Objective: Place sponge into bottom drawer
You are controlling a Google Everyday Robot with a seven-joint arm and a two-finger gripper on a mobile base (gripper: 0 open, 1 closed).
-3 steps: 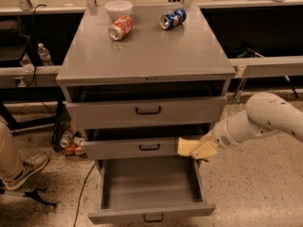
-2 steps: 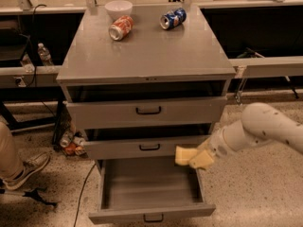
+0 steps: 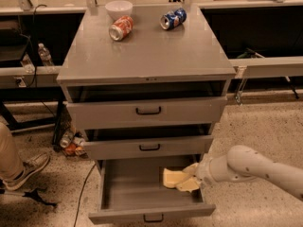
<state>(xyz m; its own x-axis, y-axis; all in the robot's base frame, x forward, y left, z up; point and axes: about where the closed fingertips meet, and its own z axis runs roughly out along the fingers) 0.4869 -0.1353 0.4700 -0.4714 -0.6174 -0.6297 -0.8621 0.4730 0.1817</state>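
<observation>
The grey metal cabinet's flat top surface (image 3: 151, 56) carries a white bowl (image 3: 119, 8) and two toppled cans, red (image 3: 121, 28) and blue (image 3: 173, 19), near its back edge. Speckled floor (image 3: 265, 126) surrounds the cabinet. The cabinet's bottom drawer (image 3: 132, 190) stands pulled out. Over its right half is the gripper (image 3: 188, 178), fingers (image 3: 188, 187) clamped on the soft, pale-yellow sponge (image 3: 171, 178), which juts left from them.

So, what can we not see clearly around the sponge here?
1. Camera view: the gripper, inside the bottom drawer at its right, covers the right end of the sponge; whether the sponge touches the drawer floor is unclear.
2. The drawer's back part is hidden under the middle drawer.
3. The arm is cut off by the right edge.
</observation>
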